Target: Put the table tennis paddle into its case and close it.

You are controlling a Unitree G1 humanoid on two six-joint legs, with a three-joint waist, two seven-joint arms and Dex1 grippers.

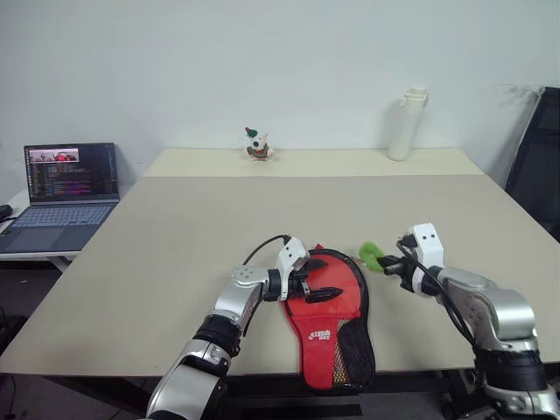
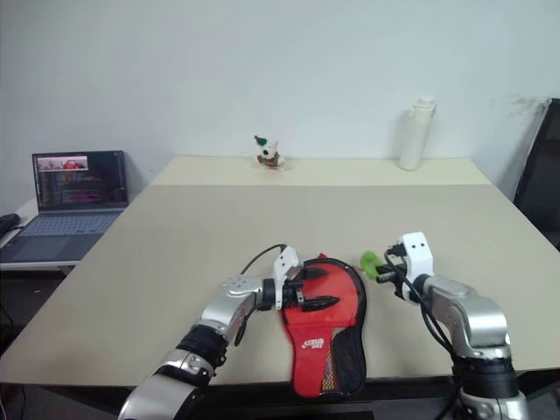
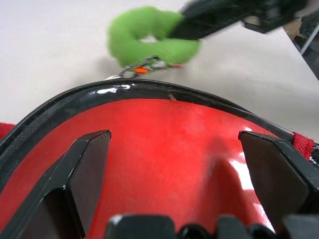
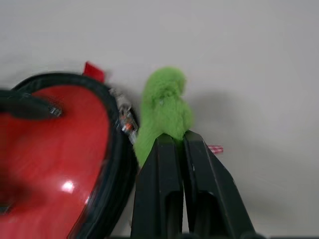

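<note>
At lower centre of the head view, our left gripper (image 1: 317,287) rests wide open on the case (image 1: 337,337), holding nothing; the paddle seems inside. To its right, our right gripper (image 1: 391,263) is clamped on the green ring (image 1: 371,255). We should pull steadily along the zipper rim while pinning the case to the surface (image 1: 219,227).

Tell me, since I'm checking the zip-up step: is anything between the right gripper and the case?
Nothing visible blocks it. The right gripper is shut on the green ring, which hangs from the zipper at the case rim.
</note>
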